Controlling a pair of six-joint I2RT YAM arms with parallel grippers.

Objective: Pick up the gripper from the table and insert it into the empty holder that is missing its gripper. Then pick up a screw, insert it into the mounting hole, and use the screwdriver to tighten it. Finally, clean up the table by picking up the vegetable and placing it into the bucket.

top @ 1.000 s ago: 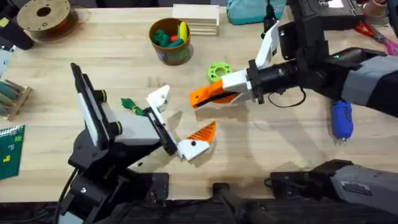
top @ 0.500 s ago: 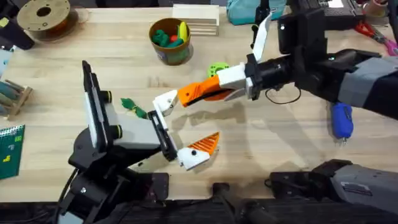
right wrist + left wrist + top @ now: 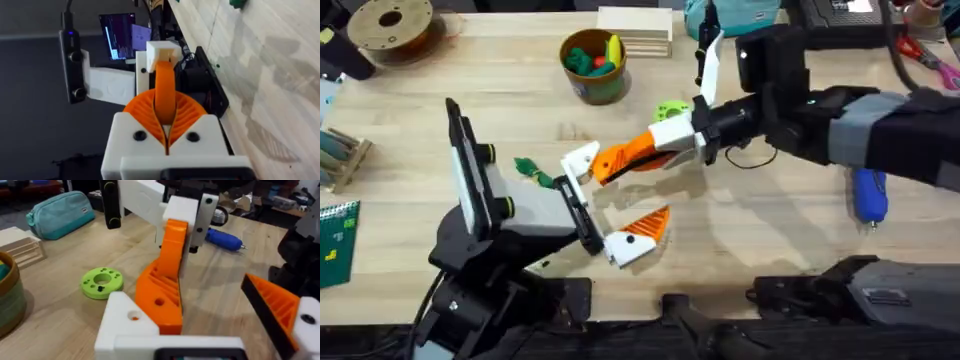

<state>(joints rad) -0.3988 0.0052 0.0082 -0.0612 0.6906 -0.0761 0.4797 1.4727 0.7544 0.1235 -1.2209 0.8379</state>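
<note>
A: Starting at the left, what is there?

B: In the overhead view the vegetable (image 3: 532, 171), slim, green and leafy, lies on the tabletop (image 3: 790, 225) just beside the left arm. The left gripper (image 3: 605, 200) has its fingers spread wide: one is the bare white holder (image 3: 580, 160), the other a white block with an orange ribbed tip (image 3: 638, 232).

A: And the held part itself?

B: The part (image 3: 625, 155) is an orange wedge, held above the middle of the tabletop, its narrow end against the holder. The right gripper (image 3: 665, 143) pinches its other end, fingers pressed onto it.

A: Do the wrist cameras add anything?

B: The left wrist view shows the wedge's (image 3: 165, 282) ribbed side and a small hole, with its base touching the holder (image 3: 127, 322). The right wrist view shows the wedge (image 3: 165, 95) edge-on, clamped between orange pads (image 3: 187, 112).

A: Farther right?

B: The bucket (image 3: 593, 63) stands near the far edge, with a green disc (image 3: 671, 113) close behind the right gripper. The blue screwdriver (image 3: 869, 193) lies near the right edge. Bare wood lies open between it and the grippers.
</note>
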